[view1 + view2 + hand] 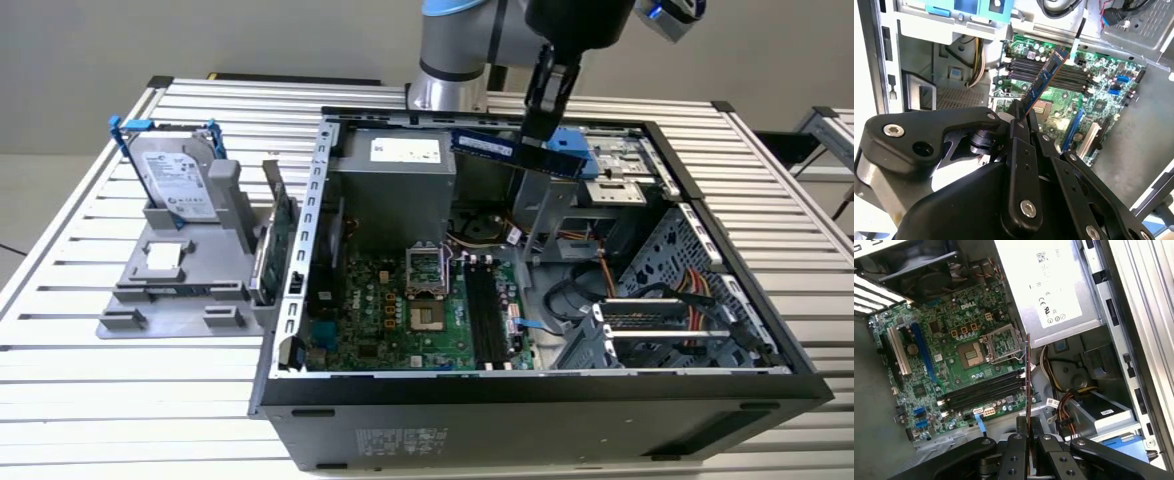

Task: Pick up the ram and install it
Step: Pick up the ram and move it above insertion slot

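aloft now: gripper (537, 138) clamped near the middle of the ram (483, 145), the bluish stick held in the air over the rear of the open computer case (534, 400), at about 12 o'clock from the motherboard (400, 310) in the exterior view and near the grey power supply (394, 175). in the second wrist view the ram (1044, 75) juts out from between the closed jaws; in the first wrist view it shows edge-on, clear above the black memory slots (984, 391), not seated. hard drive (174, 175) stands in its grey stand (174, 290) at 9 o'clock from the case, well apart.
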Motion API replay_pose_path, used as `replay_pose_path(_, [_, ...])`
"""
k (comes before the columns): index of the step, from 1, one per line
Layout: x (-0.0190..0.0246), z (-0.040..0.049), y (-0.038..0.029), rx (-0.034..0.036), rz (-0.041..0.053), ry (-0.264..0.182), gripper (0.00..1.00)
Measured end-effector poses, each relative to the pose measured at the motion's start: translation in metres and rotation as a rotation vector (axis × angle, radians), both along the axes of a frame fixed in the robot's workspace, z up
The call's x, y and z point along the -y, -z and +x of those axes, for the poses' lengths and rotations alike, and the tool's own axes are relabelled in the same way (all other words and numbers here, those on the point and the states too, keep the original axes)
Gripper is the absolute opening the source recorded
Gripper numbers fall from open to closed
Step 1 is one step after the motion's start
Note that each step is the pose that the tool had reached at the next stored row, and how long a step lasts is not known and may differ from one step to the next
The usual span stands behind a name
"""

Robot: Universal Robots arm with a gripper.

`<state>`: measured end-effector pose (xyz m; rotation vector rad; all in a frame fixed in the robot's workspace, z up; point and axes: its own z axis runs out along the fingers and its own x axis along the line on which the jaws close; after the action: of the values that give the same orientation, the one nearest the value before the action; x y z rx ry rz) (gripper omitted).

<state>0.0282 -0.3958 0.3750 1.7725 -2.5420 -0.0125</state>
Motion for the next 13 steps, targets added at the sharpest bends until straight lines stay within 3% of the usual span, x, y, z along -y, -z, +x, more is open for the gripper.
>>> replay_pose_path(13, [0.0000,0.0000,0.0000,0.0000,0.0000,0.102,0.00])
